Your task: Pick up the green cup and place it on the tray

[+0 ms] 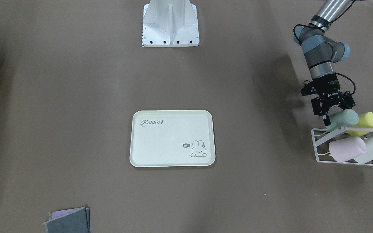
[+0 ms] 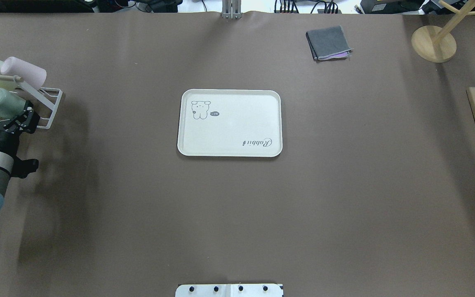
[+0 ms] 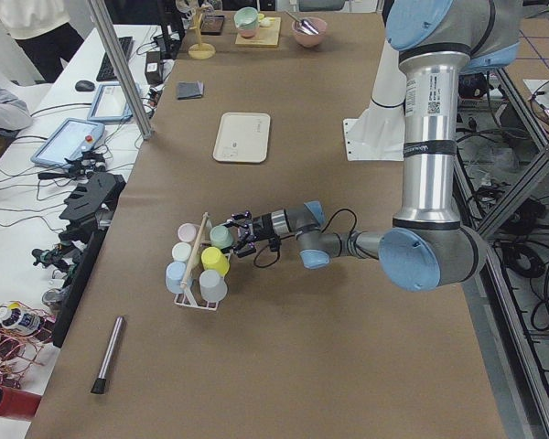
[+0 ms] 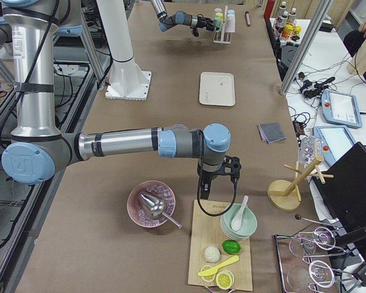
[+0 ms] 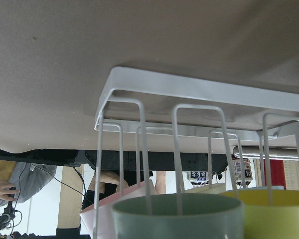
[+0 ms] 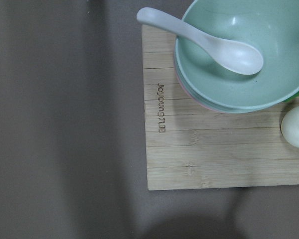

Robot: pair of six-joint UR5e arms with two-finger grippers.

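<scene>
Frame centre: tray point(image 1: 172, 138) lettered "Rabbit" and "hi". Right edge: left claw point(image 1: 333, 111), marked ROBOTIQ, spread open at green cup point(image 1: 344, 118). Right claw point(image 4: 219, 177): spread open.

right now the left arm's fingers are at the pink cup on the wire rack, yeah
Not the pink cup: the left arm's fingers are at the green cup on the wire rack, as the exterior front-facing view shows.

Left wrist view's bottom edge cuts off the green cup point(image 5: 177, 216).
</scene>
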